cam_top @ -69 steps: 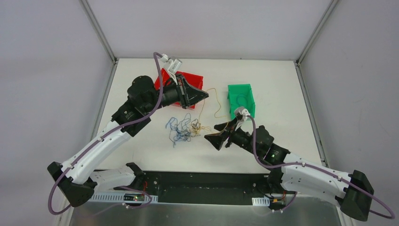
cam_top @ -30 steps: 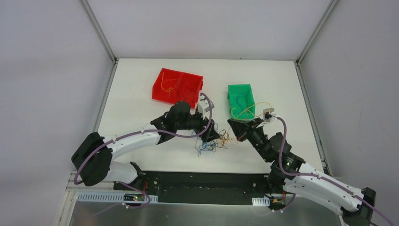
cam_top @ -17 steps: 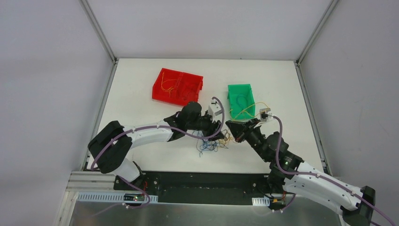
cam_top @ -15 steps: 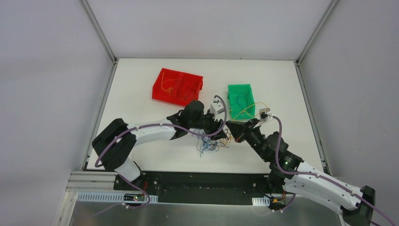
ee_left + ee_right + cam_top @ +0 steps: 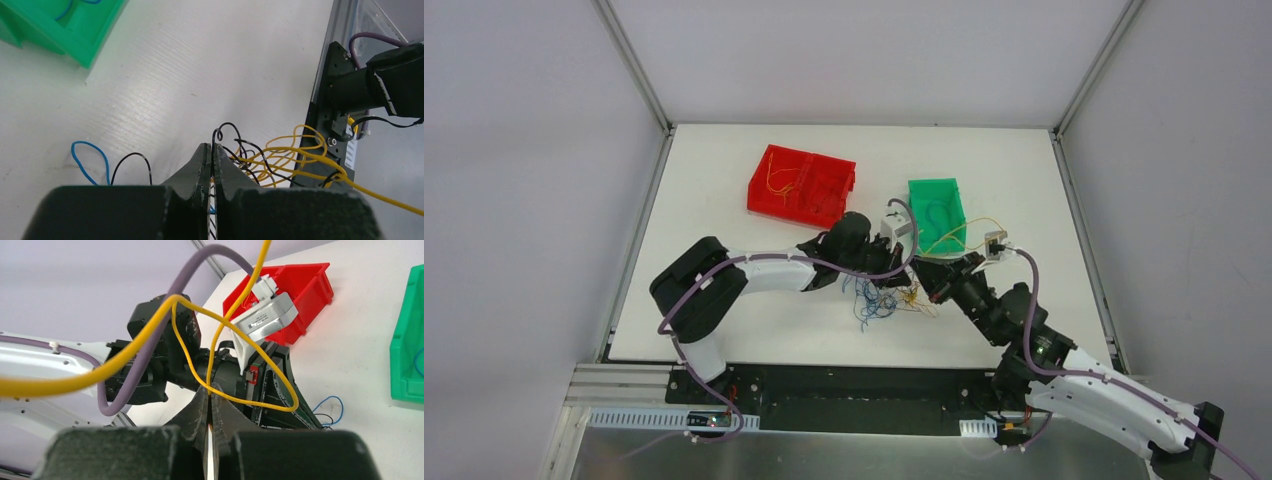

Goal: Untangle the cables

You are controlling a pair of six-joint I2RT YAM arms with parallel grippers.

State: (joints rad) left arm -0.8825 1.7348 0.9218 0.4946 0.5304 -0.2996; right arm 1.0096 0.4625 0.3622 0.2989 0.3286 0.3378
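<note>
The cables (image 5: 882,300) form a small tangle of blue, dark and yellow wires on the white table between the two arms. My left gripper (image 5: 211,149) is shut on a thin black wire (image 5: 226,126) that curls up out of its tips. Yellow loops (image 5: 287,152) lie just right of it, and a blue loop (image 5: 86,150) to its left. My right gripper (image 5: 210,389) is shut on a yellow wire (image 5: 272,406) that loops in front of the left arm. In the top view the left gripper (image 5: 903,280) and right gripper (image 5: 922,282) nearly meet tip to tip above the tangle.
A red bin (image 5: 801,186) at the back left holds a yellow wire. A green bin (image 5: 936,214) at the back right holds a blue one, and a yellow strand (image 5: 969,226) arches over its near corner. The left arm's wrist camera (image 5: 264,317) sits close ahead of my right gripper.
My left arm has reached rightward to the tangle and its jaws are now shut on the black wire. The right gripper has closed on the yellow wire, hardly moving.
</note>
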